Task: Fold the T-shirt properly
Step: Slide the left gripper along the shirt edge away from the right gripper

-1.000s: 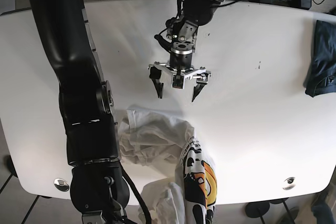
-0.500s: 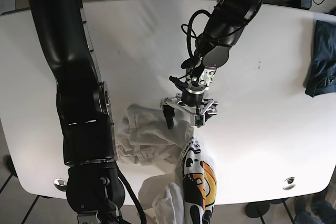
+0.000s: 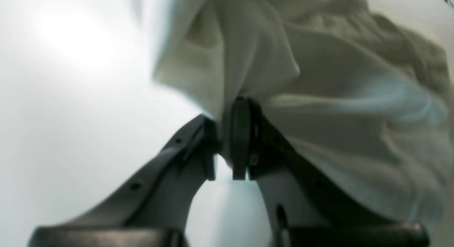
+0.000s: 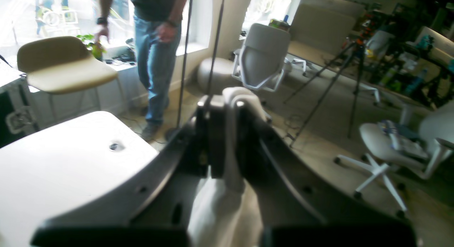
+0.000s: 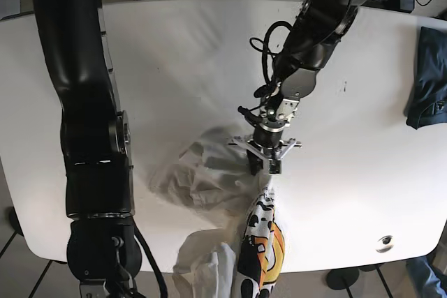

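The white T-shirt (image 5: 202, 176) with an orange and black print lies crumpled near the table's front edge, and its printed part (image 5: 260, 242) hangs over that edge. My left gripper (image 5: 264, 163) points nearly level at the shirt's right side. In the left wrist view this gripper (image 3: 227, 116) is shut on a fold of the white T-shirt (image 3: 319, 98). In the right wrist view my right gripper (image 4: 228, 105) is shut on a strip of white T-shirt cloth (image 4: 227, 204) and faces out into the room. The right gripper is below the base view's edge.
The right arm (image 5: 87, 102) runs down the left side of the white table (image 5: 174, 54). A dark blue garment (image 5: 427, 78) lies at the table's right edge. A metal grommet (image 5: 384, 243) sits near the front right. A person (image 4: 156, 55), chairs and a tripod (image 4: 340, 62) stand beyond the table.
My left gripper moved level over the table, open, onto the T-shirt and shut on a fold. The shirt's bunched part has shifted and the right arm moved slightly.
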Robot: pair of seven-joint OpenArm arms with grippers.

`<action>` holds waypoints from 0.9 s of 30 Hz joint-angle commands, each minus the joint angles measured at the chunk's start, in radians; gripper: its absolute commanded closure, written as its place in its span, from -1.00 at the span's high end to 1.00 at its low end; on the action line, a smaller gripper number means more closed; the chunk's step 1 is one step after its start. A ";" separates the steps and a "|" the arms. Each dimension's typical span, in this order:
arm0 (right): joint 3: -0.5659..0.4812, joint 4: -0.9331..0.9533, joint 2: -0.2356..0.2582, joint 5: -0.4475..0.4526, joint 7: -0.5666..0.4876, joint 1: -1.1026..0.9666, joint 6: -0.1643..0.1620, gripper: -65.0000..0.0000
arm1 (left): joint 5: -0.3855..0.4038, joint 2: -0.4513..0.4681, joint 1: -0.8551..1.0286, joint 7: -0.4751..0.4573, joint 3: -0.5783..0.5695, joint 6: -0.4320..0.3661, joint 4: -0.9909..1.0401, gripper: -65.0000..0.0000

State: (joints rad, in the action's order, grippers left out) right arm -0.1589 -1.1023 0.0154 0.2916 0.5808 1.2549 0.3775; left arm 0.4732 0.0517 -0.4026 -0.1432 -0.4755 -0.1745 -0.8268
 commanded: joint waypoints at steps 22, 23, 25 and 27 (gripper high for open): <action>0.008 0.207 0.169 0.019 -0.207 0.051 -0.045 -0.94 | -0.009 0.434 -0.305 0.684 0.597 0.376 -0.641 -0.82; 0.017 0.195 0.174 0.021 -0.207 0.051 -0.045 -0.94 | -0.006 0.431 -0.264 0.690 0.597 0.376 -0.644 -0.72; 0.068 0.152 0.176 0.019 -0.203 0.003 -0.045 -0.94 | -0.006 0.389 -0.167 0.689 0.597 0.378 -0.647 -0.36; 0.101 0.100 0.169 0.011 -0.172 -0.056 -0.042 -0.94 | -0.009 0.325 -0.074 0.683 0.601 0.376 -0.645 0.18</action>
State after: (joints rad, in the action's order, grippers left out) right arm -0.0597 -0.9867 0.1852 0.2909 0.4343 1.1545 0.3363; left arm 0.4496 0.3603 -0.4210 0.5861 0.1181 0.1963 -1.4452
